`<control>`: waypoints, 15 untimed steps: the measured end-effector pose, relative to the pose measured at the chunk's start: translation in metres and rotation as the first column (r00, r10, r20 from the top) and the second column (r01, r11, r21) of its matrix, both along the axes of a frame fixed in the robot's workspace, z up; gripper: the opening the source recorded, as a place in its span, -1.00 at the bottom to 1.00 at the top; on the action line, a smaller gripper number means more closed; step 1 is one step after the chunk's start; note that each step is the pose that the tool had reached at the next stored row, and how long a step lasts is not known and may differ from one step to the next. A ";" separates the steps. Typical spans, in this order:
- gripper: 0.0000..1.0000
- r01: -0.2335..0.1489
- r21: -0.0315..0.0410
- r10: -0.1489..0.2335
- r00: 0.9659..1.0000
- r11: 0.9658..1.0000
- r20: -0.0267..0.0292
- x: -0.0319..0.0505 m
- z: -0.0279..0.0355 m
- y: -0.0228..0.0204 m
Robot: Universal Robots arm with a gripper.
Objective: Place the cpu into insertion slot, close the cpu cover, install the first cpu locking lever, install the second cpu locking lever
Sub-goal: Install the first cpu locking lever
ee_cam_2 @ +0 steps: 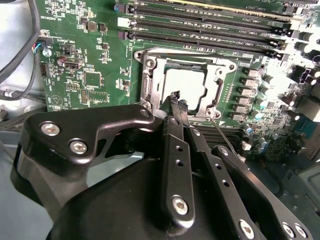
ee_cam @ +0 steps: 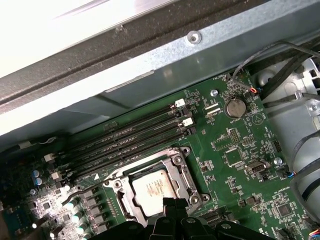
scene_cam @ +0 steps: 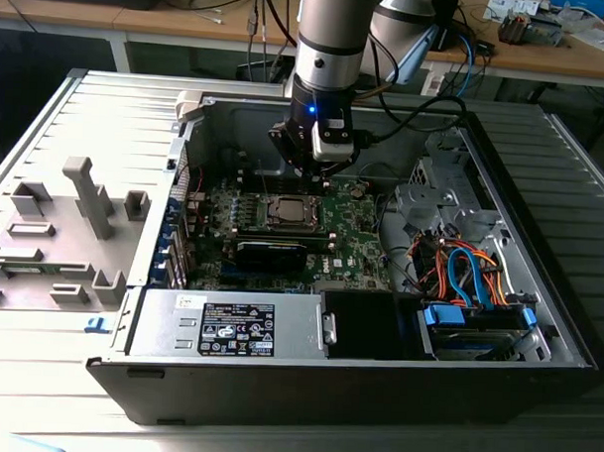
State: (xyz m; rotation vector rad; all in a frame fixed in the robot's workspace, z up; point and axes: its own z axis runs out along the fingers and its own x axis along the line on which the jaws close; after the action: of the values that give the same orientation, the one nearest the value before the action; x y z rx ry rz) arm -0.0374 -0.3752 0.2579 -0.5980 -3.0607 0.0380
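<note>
Wooden benches strewn with wires stand at the back, and in front of them a grey ribbed table carries an open case lying on its side, with grey blocks at the exterior view's left. Inside the case lie a green board, a power unit by the near wall and a bundle of cables at the exterior view's right. The arm reaches down into the case, and the gripper hangs just above the board at the far edge of the slot. The cpu sits in the slot, its pale top showing in both wrist views. The cover lies flat over it, framing it on all sides. The gripper is narrow, its black fingertips drawn close together with nothing seen between them, right at the cover's rim. A thin metal rod runs out from the slot's corner beside the fingers. Long black memory slots run along the slot's other side, and a coin cell sits further off on the board.
</note>
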 end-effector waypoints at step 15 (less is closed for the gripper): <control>-0.79 -0.019 0.000 0.019 1.000 1.000 0.000 0.0000 0.0000 0.0000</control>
State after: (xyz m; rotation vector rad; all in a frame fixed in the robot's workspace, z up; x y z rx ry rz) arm -0.0374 -0.3752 0.2579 -0.5686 -3.0665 0.0383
